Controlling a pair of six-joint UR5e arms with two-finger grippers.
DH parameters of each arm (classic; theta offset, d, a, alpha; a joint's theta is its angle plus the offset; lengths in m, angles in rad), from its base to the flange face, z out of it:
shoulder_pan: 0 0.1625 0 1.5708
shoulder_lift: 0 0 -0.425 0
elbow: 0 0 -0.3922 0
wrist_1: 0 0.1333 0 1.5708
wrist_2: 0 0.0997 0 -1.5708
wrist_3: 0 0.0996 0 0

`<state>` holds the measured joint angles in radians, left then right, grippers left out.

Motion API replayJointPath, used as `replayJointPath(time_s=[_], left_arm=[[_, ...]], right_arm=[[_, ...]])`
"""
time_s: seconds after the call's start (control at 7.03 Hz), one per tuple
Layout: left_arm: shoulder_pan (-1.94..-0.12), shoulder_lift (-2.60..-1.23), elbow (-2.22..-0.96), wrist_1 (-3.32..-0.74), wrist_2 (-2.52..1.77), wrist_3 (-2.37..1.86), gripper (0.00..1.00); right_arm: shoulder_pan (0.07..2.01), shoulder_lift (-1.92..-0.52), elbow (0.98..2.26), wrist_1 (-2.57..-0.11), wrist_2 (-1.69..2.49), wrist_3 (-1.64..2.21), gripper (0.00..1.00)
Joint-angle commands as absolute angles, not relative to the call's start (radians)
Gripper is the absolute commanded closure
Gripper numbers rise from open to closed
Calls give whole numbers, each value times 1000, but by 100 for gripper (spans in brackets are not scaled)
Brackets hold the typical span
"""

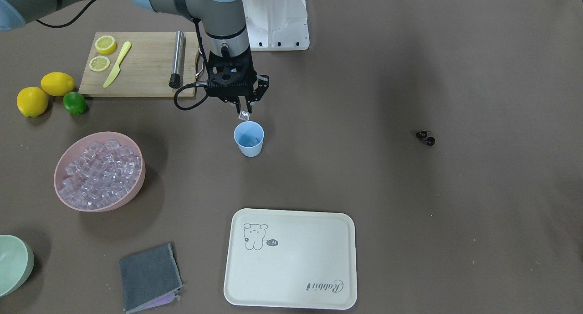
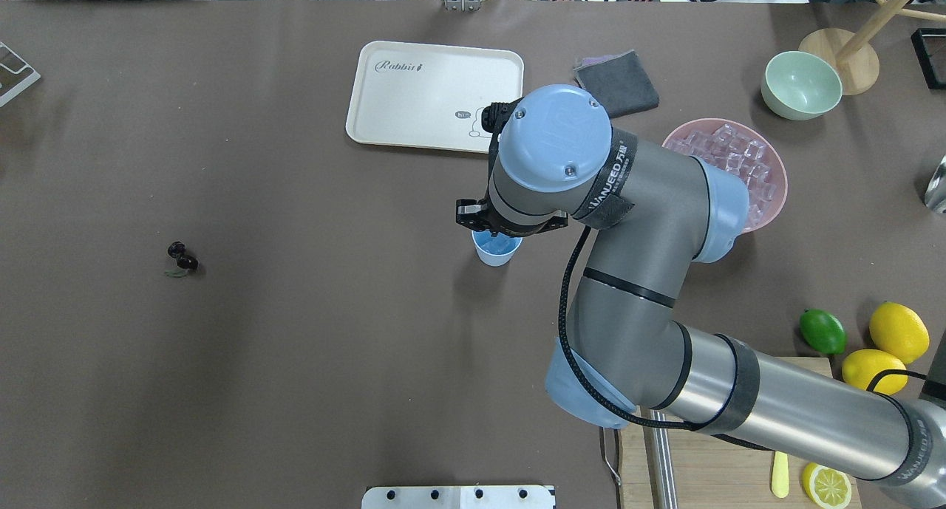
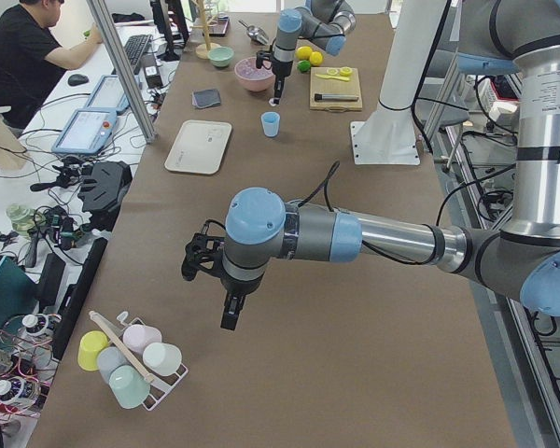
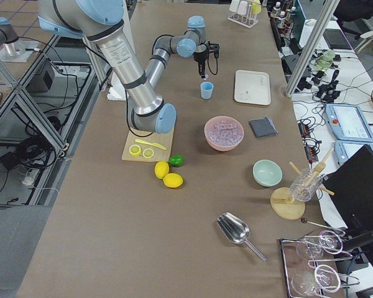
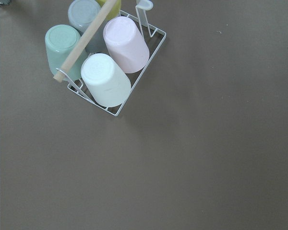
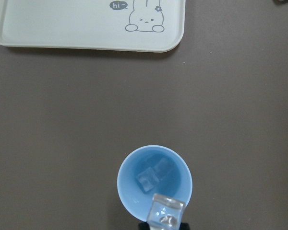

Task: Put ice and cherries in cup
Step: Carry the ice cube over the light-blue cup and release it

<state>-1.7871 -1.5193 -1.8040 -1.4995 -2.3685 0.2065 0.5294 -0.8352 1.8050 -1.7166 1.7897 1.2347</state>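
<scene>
The light-blue cup [image 1: 249, 139] stands mid-table. In the right wrist view the cup [image 6: 154, 182] holds two ice cubes [image 6: 152, 175]. My right gripper [image 1: 243, 110] hangs just above the cup's rim, shut on one clear ice cube [image 1: 245, 115], which also shows in the wrist view [image 6: 166, 213]. The cherries [image 1: 426, 137] lie alone on the table far from the cup, and also show in the overhead view [image 2: 182, 258]. More ice fills the pink bowl [image 1: 130, 196]. My left gripper [image 3: 231, 315] hovers over the table's far end; I cannot tell whether it is open or shut.
A cream tray [image 1: 291, 259] lies beyond the cup. A cutting board [image 1: 136, 72] with lemon slices, a knife and a metal bar, two lemons and a lime [image 1: 74, 103], a grey cloth [image 1: 148, 275] and a green bowl [image 1: 13, 264] surround the pink bowl. A rack of cups [image 5: 105, 62] lies under my left wrist.
</scene>
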Motion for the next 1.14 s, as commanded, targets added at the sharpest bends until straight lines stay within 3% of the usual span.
replayJointPath(time_s=[0.0, 0.14, 0.28, 0.43, 0.71, 1.0], left_arm=[[-1787, -1516, -1806, -1500, -2368, 207, 2], [-1787, -1516, -1805, -1500, -2368, 207, 2], [-1787, -1516, -1805, -1500, -2368, 207, 2], [-1787, -1514, -1812, -1500, -2368, 207, 2], [-1787, -1516, -1812, -1500, -2368, 206, 2], [-1773, -1549, -1810, -1499, -2368, 204, 2]], right_arm=[[526, -828, 1787, -1715, 1784, 1233, 76], [525, -825, 1789, -1715, 1786, 1236, 65], [526, -827, 1789, -1715, 1784, 1229, 11], [526, -828, 1793, -1710, 1784, 1229, 2], [573, -841, 1801, -1713, 1801, 1201, 2], [770, -949, 1825, -1714, 1986, 929, 1]])
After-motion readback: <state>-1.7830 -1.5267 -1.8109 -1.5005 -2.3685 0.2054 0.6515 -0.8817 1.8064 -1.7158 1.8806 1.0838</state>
